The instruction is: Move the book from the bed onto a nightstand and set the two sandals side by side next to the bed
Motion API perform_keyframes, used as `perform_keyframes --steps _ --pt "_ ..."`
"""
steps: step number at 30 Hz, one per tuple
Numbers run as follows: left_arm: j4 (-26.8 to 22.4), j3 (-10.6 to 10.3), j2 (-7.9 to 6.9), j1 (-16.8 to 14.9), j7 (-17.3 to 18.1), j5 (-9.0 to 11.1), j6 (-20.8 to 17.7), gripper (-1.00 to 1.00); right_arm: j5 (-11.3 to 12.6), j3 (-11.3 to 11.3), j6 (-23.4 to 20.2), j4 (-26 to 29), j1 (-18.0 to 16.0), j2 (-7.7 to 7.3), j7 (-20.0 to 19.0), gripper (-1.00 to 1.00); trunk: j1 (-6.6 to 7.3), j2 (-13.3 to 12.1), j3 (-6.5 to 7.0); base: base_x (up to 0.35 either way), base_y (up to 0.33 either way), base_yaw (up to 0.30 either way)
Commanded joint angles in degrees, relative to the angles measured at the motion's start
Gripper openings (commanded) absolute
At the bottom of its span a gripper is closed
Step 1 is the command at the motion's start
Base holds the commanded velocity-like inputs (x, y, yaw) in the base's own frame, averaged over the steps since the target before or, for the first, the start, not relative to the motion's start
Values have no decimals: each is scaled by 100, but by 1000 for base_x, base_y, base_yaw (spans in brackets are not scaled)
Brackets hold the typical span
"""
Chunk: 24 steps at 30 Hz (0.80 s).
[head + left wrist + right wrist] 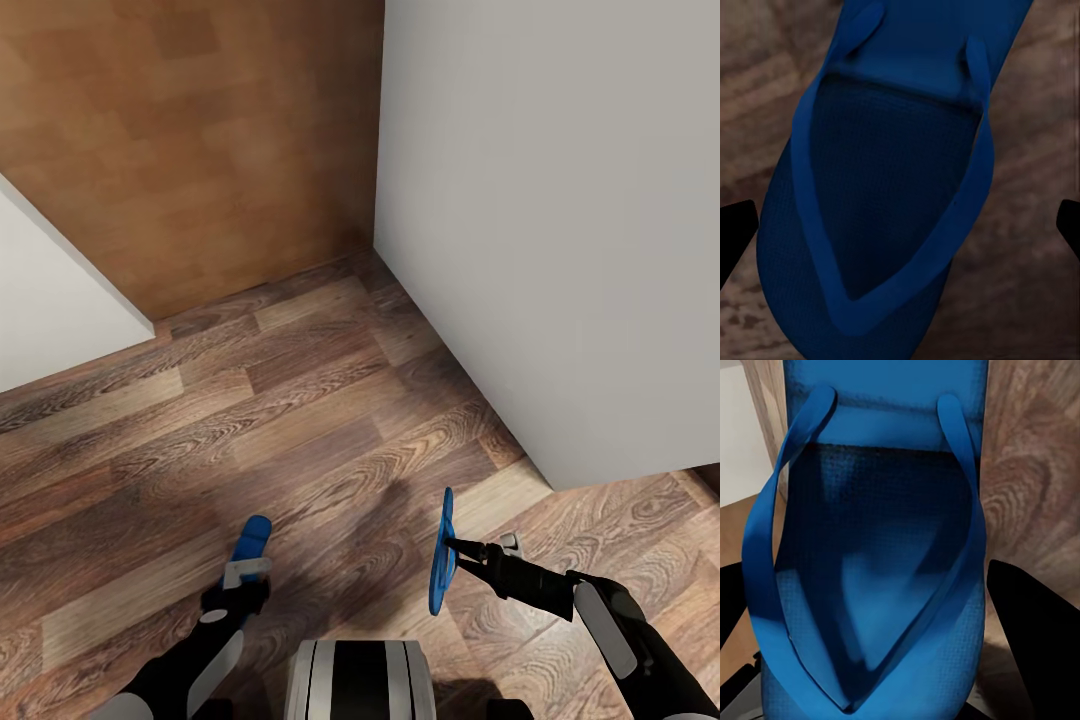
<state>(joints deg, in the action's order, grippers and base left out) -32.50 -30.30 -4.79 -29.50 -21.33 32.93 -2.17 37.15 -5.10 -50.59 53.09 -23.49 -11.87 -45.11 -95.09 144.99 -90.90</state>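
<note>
Only the right gripper is closed on a sandal; the left gripper (243, 572) is open around the other sandal (441, 552). They look light, thin and floppy, so pinching the sole edge seems best.

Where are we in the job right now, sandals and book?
Done: one sandal is picked up. In hand: the left gripper is open over one blue sandal, not holding it, the right gripper holds the other sandal on edge, above the wood floor near a white wall. Left: picking up the second sandal, setting both beside the bed, then the book.
</note>
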Motion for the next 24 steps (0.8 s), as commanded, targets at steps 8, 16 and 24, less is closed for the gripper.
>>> perform_keyframes --steps 8,16,24 --pt "-129 -46 -12 -3 -56 29 -28 100 3 -8 -30 0 0 1 -24 -100 1 1 -3 0 0 0" --pt "-133 -46 -21 -3 -56 29 -22 100 3 -8 -30 1 -1 1 -24 -100 1 1 -3 0 0 0" --pt "-125 -46 -22 -3 -64 29 -20 100 3 -8 -30 0 -2 1 -24 -100 1 1 -3 0 0 0"
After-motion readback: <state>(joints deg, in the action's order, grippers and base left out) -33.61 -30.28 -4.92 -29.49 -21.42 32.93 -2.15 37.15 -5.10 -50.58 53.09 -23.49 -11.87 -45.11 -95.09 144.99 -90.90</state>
